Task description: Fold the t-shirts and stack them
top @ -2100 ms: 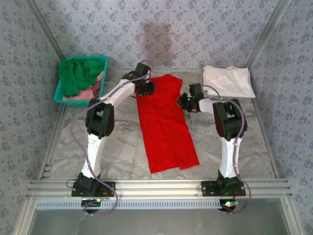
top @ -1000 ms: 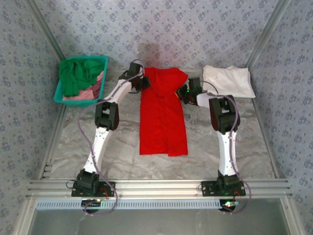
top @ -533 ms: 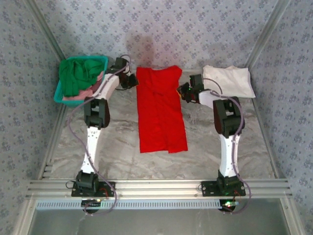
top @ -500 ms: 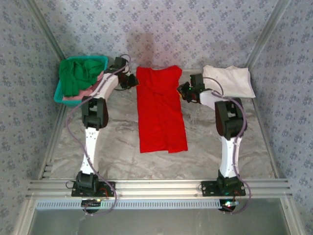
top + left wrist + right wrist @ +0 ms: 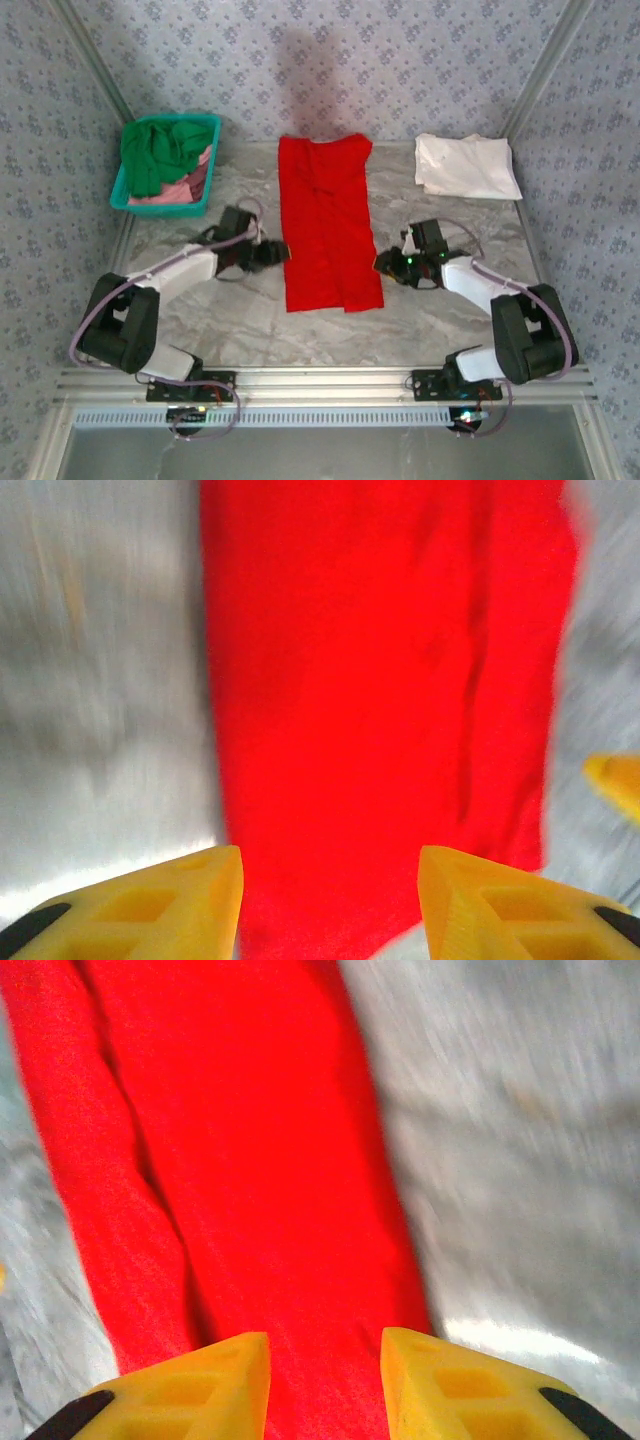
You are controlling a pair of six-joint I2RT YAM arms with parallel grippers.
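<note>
Pale floral-patterned walls (image 5: 400, 60) enclose a grey marbled table (image 5: 450, 320) edged by aluminium rails (image 5: 320, 380).

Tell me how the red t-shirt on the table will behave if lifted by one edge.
The red cloth t-shirt would probably droop limply: it lies flat with soft creases. Likely light, being thin cloth. Pushed, it would probably bunch up.

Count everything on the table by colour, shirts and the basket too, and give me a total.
Red t-shirt: 1
White t-shirt: 1
Green t-shirt, bunched in the basket: 1
Pink t-shirt, under the green one: 1
Teal basket: 1
Maroon cloth, beside the pink one: 1
Total: 6
</note>
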